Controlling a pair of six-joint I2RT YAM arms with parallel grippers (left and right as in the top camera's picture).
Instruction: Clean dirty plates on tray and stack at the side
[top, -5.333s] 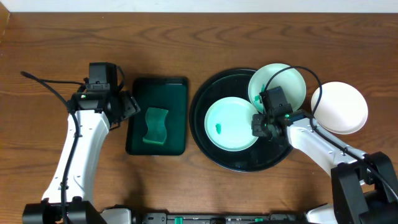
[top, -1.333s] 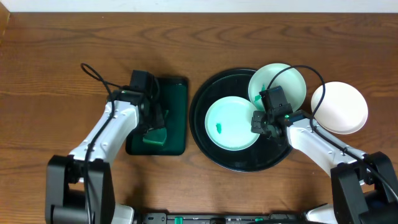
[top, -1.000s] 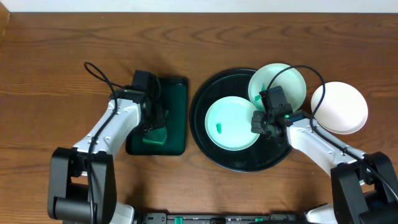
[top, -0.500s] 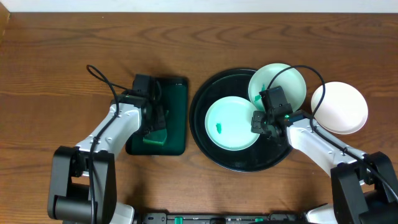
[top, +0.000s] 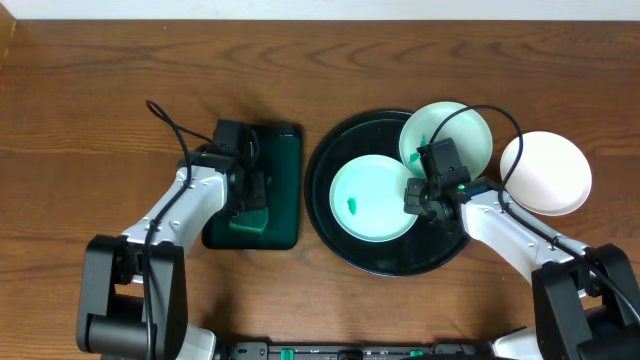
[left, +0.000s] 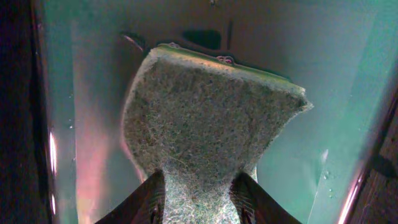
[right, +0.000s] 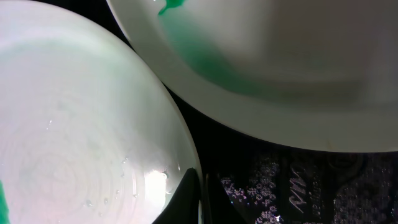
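On the round black tray (top: 398, 266) lies a mint plate (top: 365, 190) with a small green smudge. My right gripper (top: 424, 196) is shut on its right rim. In the right wrist view the plate's (right: 74, 137) rim runs between the dark fingertips of the gripper (right: 202, 200). A second plate (top: 452, 130), also smudged green, leans on the tray's upper right rim; in the right wrist view this plate (right: 280, 68) fills the top. A third, white plate (top: 546, 172) sits on the table to the right. My left gripper (top: 250, 196) is shut on a green sponge (left: 208, 118).
The sponge (top: 249, 221) lies in a dark green rectangular tray (top: 285, 165) left of the black tray; its wet green floor (left: 348, 93) shows round the sponge. Bare wooden table (top: 90, 80) spreads to the far left and along the back.
The left arm has swung right over the green tray and closed on the sponge; within the last second it only shifted slightly. The right arm and plates have not moved.
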